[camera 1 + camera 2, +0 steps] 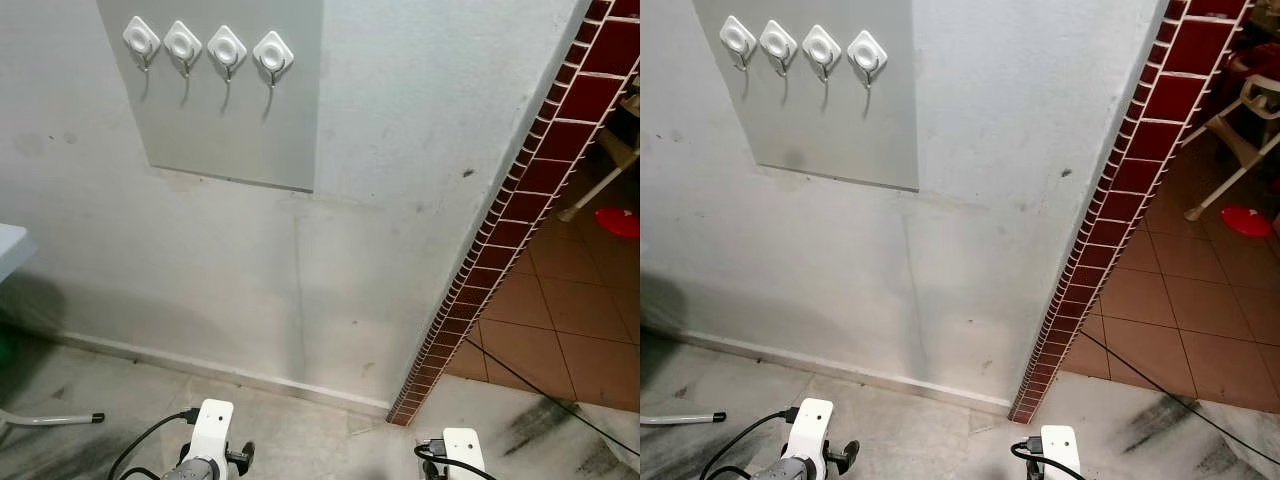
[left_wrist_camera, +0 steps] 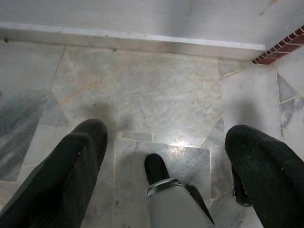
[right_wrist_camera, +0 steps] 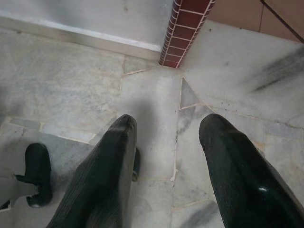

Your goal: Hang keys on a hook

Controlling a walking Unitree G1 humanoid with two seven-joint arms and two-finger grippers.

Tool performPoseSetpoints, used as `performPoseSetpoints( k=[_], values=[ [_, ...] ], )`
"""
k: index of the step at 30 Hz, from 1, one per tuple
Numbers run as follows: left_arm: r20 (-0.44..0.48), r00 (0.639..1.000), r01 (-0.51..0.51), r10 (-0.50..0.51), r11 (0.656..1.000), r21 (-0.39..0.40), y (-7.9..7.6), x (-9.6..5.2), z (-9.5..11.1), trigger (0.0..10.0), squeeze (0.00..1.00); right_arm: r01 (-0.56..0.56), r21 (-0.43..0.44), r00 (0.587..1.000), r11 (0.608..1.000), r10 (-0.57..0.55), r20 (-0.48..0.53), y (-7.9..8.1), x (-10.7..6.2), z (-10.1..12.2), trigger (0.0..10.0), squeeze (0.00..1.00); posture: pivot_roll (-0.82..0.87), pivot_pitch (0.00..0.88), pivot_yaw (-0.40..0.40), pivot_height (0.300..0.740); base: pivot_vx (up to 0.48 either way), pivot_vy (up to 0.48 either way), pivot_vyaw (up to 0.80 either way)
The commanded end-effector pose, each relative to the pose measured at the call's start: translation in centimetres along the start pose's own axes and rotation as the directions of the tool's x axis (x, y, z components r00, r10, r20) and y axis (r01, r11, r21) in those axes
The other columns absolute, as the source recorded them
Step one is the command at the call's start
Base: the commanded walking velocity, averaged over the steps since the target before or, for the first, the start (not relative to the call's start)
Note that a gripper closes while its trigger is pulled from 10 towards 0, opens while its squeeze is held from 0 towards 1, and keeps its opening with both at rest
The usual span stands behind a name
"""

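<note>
Hooks: four white hooks (image 1: pixel 207 46) sit in a row near the top of a grey panel (image 1: pixel 230 120) fixed to the white wall (image 1: pixel 400 180); all four hang bare.
Keys: none can be seen in any view, neither on a hook nor in a hand.
Left hand: the left hand (image 2: pixel 166 156) hangs low, pointing down at the marble floor (image 2: pixel 156 95); its two black fingers (image 2: pixel 71 171) are spread wide apart with nothing between them.
Right hand: the right hand (image 3: pixel 166 156) also points at the floor, near the foot of the red tiled pillar edge (image 3: pixel 185 23); its fingers (image 3: pixel 104 171) stand apart and hold nothing.
Wrists: the white wrist of each arm shows at the lower edge of the head views, left (image 1: pixel 210 430) and right (image 1: pixel 463 450), well below the hooks.
Surroundings: a red brick-tile edge (image 1: pixel 530 190) ends the wall on the right, with terracotta floor tiles (image 1: pixel 570 320) beyond it and a black cable (image 1: pixel 560 400) crossing the floor.
</note>
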State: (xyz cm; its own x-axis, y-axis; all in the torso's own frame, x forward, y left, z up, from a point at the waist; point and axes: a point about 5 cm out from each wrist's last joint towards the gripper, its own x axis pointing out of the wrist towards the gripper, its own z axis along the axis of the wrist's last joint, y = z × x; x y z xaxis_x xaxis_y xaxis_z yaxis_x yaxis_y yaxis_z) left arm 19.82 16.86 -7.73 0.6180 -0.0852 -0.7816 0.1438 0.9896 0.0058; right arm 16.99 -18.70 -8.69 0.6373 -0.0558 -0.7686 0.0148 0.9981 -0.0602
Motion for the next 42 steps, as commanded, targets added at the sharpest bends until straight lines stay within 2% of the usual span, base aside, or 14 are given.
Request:
performPoseSetpoints(
  k=[1, 15, 17, 42],
  values=[
    [0.017, 1.000, 0.003, -0.003, 1.000, -0.018, -0.03, 0.05, 0.35, 10.0, 0.00, -0.011, -0.030, 1.000, 0.999, 0.011, 0.010, 0.16, 0.08, 0.31, 10.0, 0.00, -0.01, 0.000, -0.023, 0.740, 0.000, 0.000, 0.00],
    [0.011, 1.000, 0.007, -0.007, 0.999, -0.040, -0.36, 0.03, 0.02, 10.0, 0.00, -0.027, -0.038, 1.000, 0.999, 0.027, 0.004, 0.01, 0.07, 0.27, 10.0, 0.00, 0.00, 0.000, -0.036, 0.740, 0.000, 0.000, 0.00],
    [0.011, 1.000, 0.006, -0.005, 0.999, -0.040, -0.39, 0.05, 0.05, 10.0, 0.00, -0.022, -0.067, 1.000, 0.998, 0.023, 0.006, -0.10, 0.08, 0.35, 10.0, 0.00, 0.00, 0.000, -0.036, 0.740, 0.000, 0.000, 0.80],
    [0.000, 1.000, -0.005, 0.005, 0.998, -0.060, -0.07, -0.04, -0.25, 10.0, 0.00, -0.051, -0.079, 0.999, 0.996, 0.051, 0.000, 0.05, 0.09, 0.36, 10.0, 0.00, 0.02, 0.000, -0.052, 0.740, 0.000, 0.000, 0.80]
  ],
)
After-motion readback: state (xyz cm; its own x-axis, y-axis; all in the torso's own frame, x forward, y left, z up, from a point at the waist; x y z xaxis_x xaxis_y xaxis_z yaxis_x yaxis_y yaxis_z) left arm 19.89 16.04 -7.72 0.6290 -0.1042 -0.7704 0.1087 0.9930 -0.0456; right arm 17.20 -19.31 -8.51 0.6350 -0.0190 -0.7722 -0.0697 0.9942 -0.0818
